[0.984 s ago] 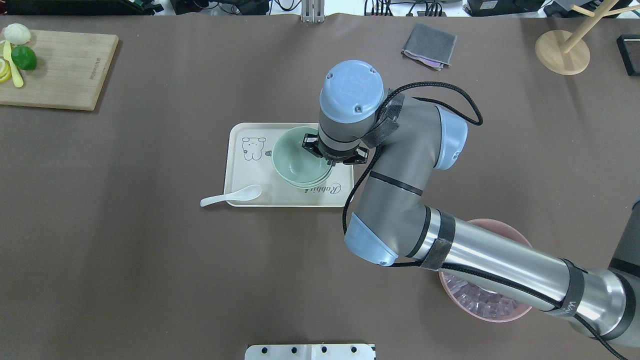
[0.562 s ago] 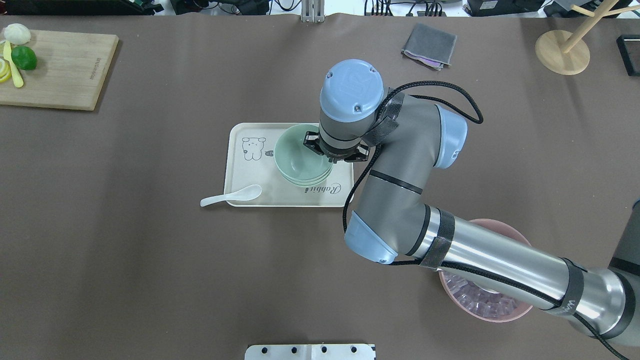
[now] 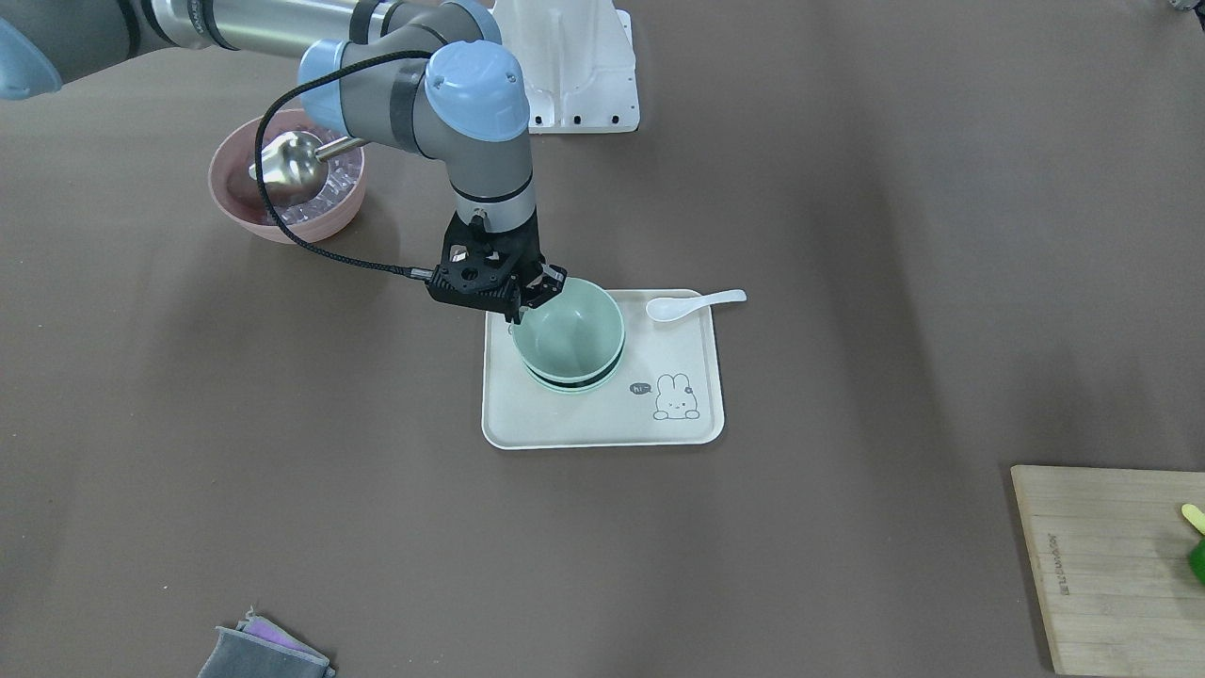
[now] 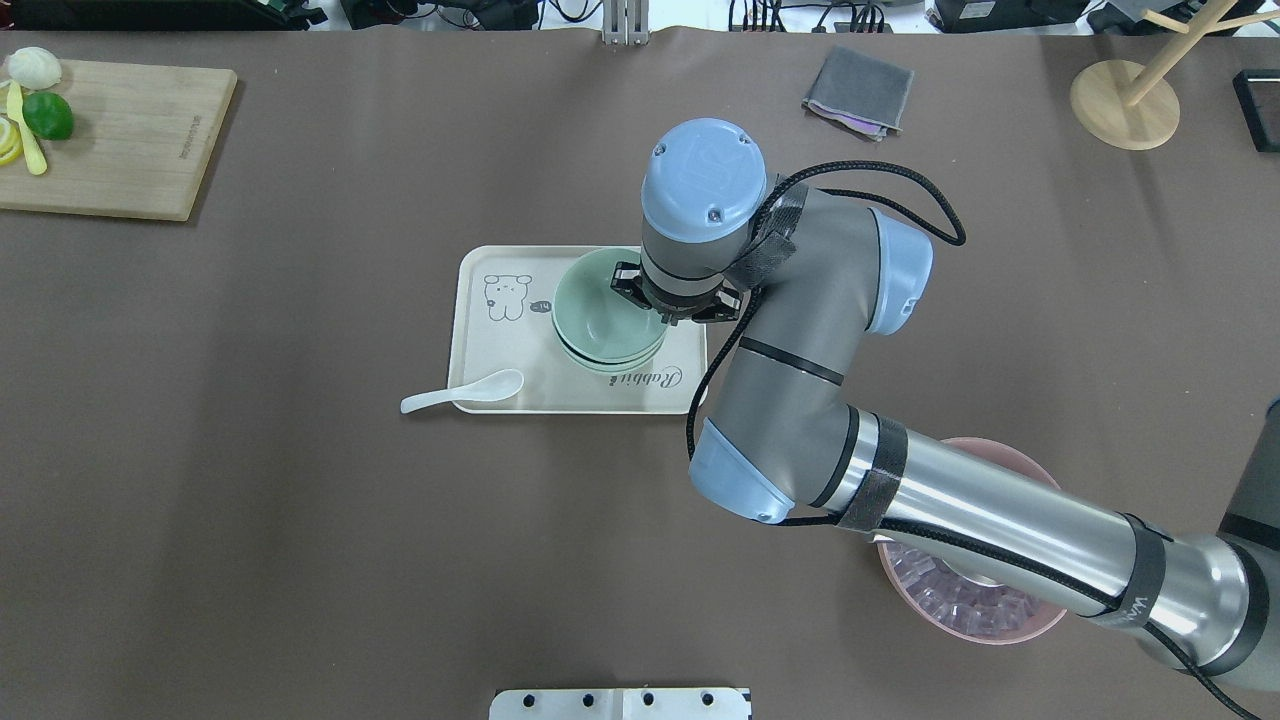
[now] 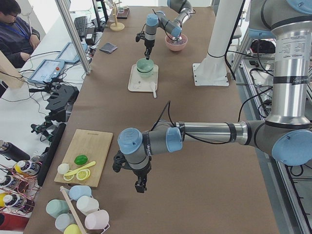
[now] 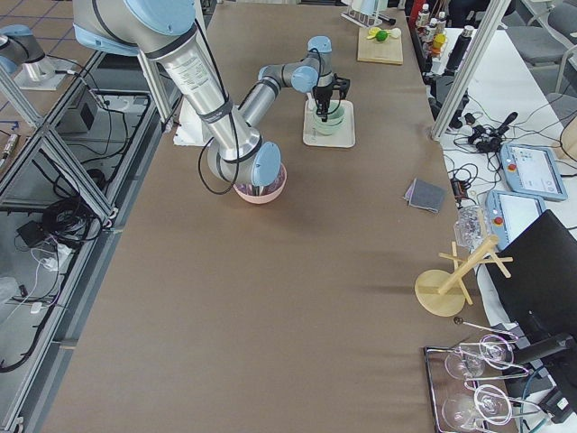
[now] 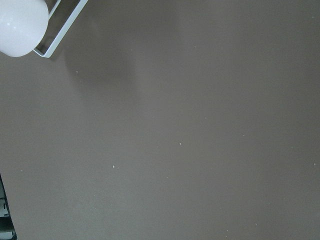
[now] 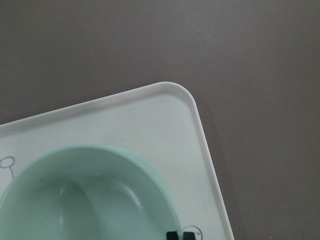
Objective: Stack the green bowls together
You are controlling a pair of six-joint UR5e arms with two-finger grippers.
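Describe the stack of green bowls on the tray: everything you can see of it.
The green bowls are three small, round, pale mint bowls, matte and plastic-looking, plain and empty. They are nested upright on the cream tray, in the half on the robot's right. The top bowl is not quite seated: a dark gap shows under its rim. The right pincer grips that rim.

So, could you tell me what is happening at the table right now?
The right gripper is clamped on the rim, on the robot's right, of the top pale mint-green round bowl, which sits nested in the other green bowls on the cream rectangular plastic tray. A thin dark gap shows under it, so it may not be fully settled. The left gripper hangs over bare table far from the tray, near the wooden cutting board.
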